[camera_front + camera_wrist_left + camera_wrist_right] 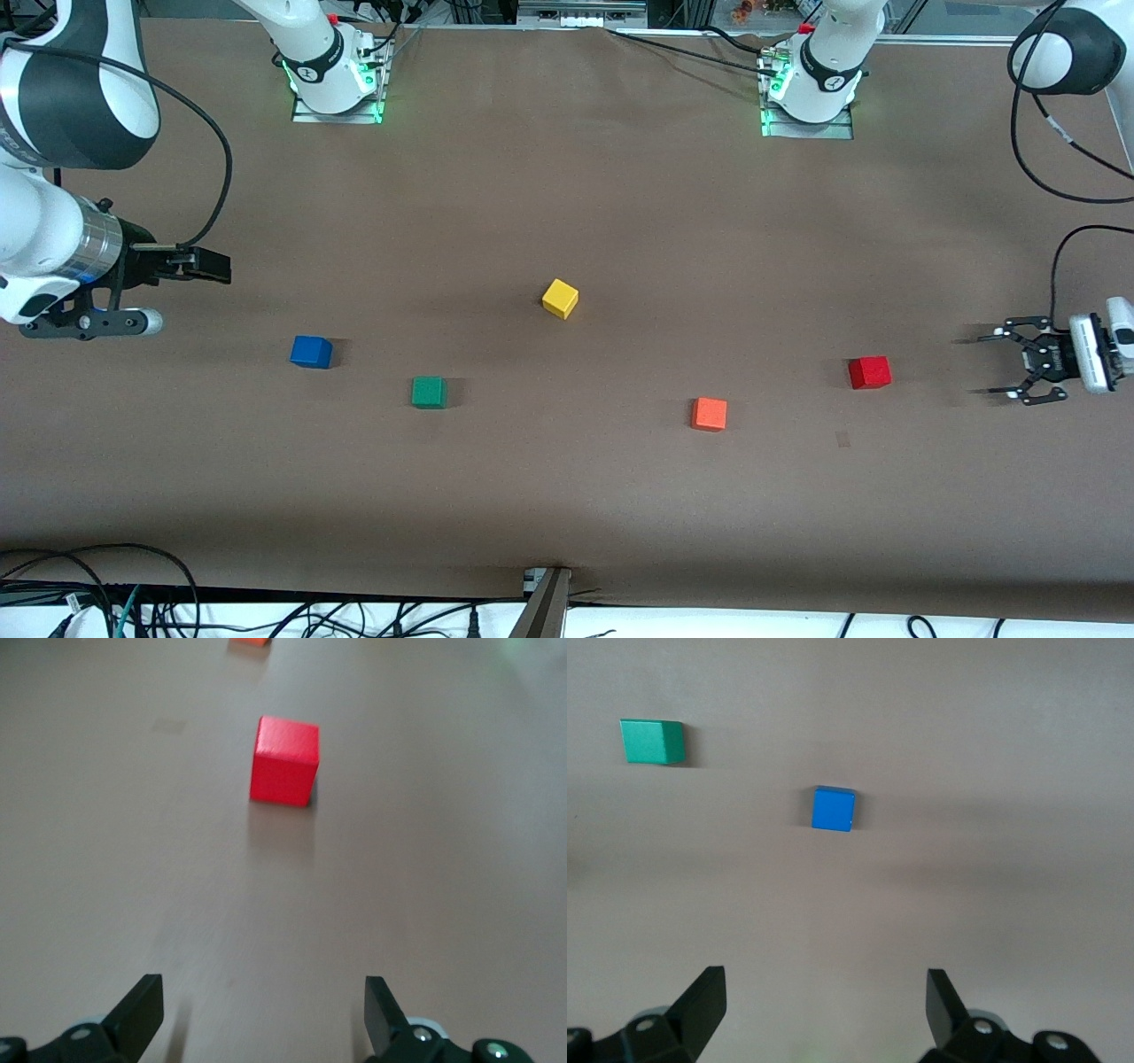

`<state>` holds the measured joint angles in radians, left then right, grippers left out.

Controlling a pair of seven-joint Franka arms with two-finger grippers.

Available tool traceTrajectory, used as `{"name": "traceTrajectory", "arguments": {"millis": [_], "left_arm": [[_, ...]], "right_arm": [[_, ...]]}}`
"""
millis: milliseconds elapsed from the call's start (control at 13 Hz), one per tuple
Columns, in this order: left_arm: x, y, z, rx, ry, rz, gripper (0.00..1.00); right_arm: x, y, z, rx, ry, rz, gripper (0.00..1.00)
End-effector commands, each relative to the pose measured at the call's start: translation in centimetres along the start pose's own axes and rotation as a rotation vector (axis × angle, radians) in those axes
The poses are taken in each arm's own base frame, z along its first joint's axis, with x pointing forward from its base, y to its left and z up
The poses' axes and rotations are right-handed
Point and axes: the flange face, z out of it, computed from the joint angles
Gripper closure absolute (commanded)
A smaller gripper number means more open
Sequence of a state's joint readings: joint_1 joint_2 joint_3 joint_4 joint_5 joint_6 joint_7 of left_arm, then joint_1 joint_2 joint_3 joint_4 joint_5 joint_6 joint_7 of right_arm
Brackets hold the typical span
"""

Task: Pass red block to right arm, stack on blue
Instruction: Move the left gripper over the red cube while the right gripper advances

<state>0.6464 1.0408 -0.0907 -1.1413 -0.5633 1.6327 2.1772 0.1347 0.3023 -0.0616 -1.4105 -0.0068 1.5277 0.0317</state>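
The red block rests on the table near the left arm's end; our left gripper hangs spread and empty beside it. We judge pickup pending: advance, straddle, close. The right gripper waits.

Matt brown table covering; matt-painted red block; glossy white arm shells, brushed-metal right wrist cylinder.

The counter carries a plain brown covering, faintly creased, spanning nearly the whole front view. Lighting is even and diffuse, shadows soft. Green indicator light glows at the two mounting plates along the far edge. Black cables lie loose on a white strip at the near edge.
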Motion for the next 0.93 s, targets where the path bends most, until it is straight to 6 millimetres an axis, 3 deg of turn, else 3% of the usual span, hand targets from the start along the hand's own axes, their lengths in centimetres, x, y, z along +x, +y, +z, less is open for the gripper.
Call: {"name": "traceTrajectory", "arguments": {"millis": [0, 540, 849], "left_arm": [[1.3, -1.1, 2.5, -0.028, 0.120, 0.054, 0.00], [3.1, -2.2, 10.1, -0.072, 0.344, 0.127, 0.00], [2.6, -2.1, 11.9, -0.056, 0.410, 0.161, 0.00]], "right_arm": [[1.0, -0.5, 0.8, 0.007, 0.013, 0.000, 0.00], [1.3, -1.4, 1.4, 0.024, 0.005, -0.025, 0.00], [1.6, -1.3, 2.0, 0.079, -0.008, -0.012, 0.00]]}}
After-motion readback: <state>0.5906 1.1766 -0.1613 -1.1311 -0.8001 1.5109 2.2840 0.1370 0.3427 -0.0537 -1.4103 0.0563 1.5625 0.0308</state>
